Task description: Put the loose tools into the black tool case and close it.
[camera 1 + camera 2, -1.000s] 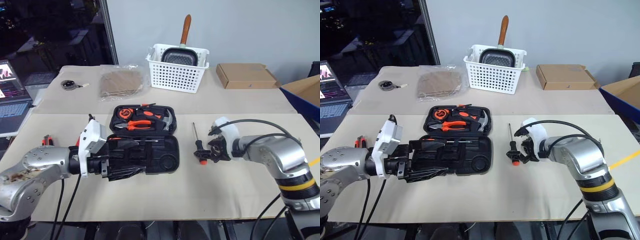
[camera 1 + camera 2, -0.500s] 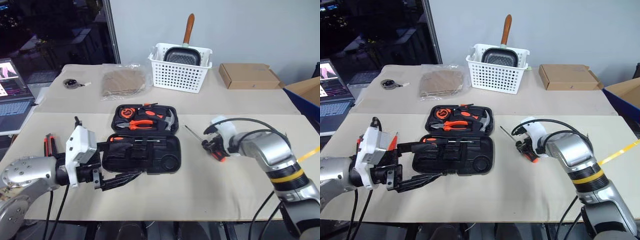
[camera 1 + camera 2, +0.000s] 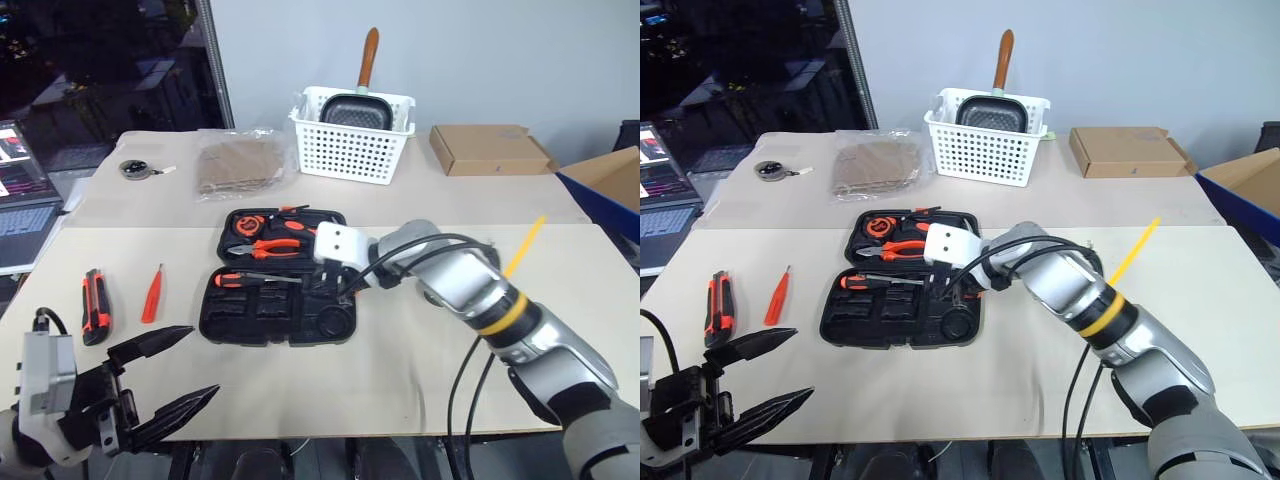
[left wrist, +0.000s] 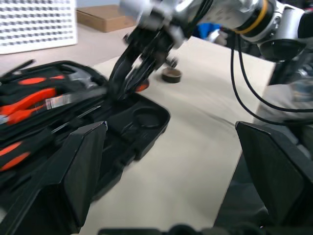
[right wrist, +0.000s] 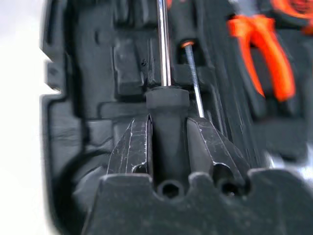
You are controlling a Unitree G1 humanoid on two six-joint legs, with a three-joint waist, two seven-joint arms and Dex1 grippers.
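The black tool case lies open mid-table, with pliers in its far half and one screwdriver in its near half. My right gripper hangs over the case's near half. It is shut on the black handle of a second screwdriver, whose steel shaft points across the moulded slots. An orange-and-black utility knife and a small orange pointed tool lie left of the case. A tan tape ring sits on the table right of the case. My left gripper is open at the near left edge, holding nothing.
At the back stand a white slotted basket holding a pan, a cardboard box, a plastic bag and a grey disc with a cord. A laptop sits far left and a blue box far right.
My right gripper shut on the screwdriver right of the case and carried it left over the case. My left arm drew back from the case to the near left edge, uncovering the knife and the orange tool.
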